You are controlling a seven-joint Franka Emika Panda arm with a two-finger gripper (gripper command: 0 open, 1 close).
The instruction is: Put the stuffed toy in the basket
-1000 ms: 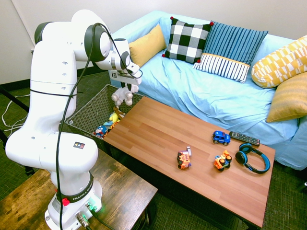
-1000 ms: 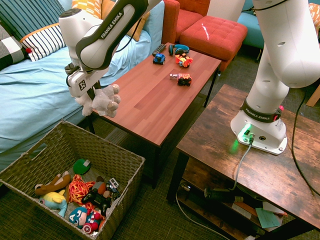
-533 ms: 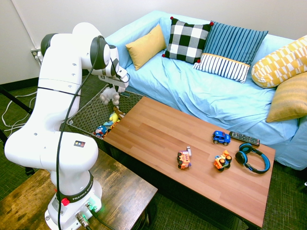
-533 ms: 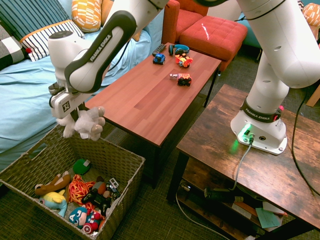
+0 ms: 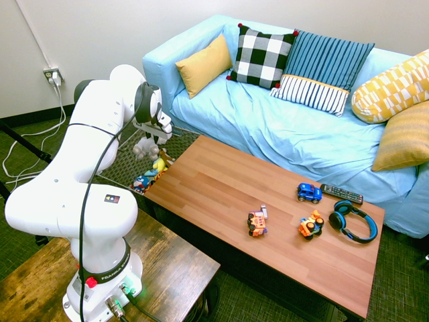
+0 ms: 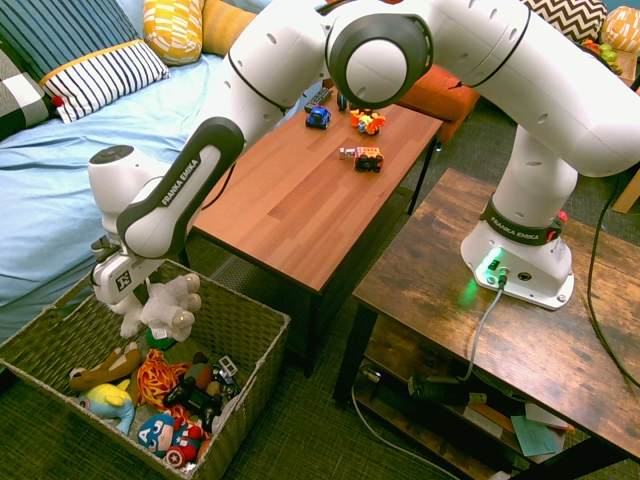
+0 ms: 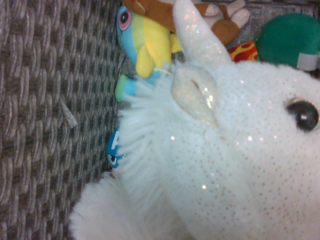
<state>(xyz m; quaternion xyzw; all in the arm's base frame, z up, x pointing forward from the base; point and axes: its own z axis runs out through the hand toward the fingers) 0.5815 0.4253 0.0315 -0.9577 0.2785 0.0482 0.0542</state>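
- Living room setting: a light-blue sofa (image 5: 281, 127) carries a checked cushion (image 5: 261, 55), a blue striped cushion (image 5: 328, 70) and yellow cushions; the floor is dark green carpet.
- A reddish wooden tabletop (image 5: 268, 221) stands in front of the sofa. On it lie three small toy cars (image 5: 257, 222), a remote control (image 5: 340, 194) and blue headphones (image 5: 353, 221).
- Readable writing: "FRANKA EMIKA" is printed on the arm (image 6: 180, 185) and again on the base ring in the second exterior view. A square black-and-white marker sits on the wrist block.
- The basket (image 6: 240, 345) is woven, grey-brown and rectangular. It stands on the carpet between the sofa and the end of the tabletop.
- Basket contents: a brown plush, a yellow-and-blue plush (image 6: 108, 398), a green ball (image 6: 160, 335), an orange piece and small figures.
- The gripper (image 6: 150, 300) points straight down over the basket opening, with its fingers clamped on the stuffed toy (image 6: 170, 310).
- The stuffed toy is white and hangs below the gripper, inside the rim line and above the other toys. Its long axis is roughly level, with the limbs sticking out sideways.
- Wrist view: the stuffed toy (image 7: 225, 165) fills most of the picture, showing sparkly white fur, a pointed glittery horn, one ear and a dark eye (image 7: 303, 115). The woven basket wall lies behind it.
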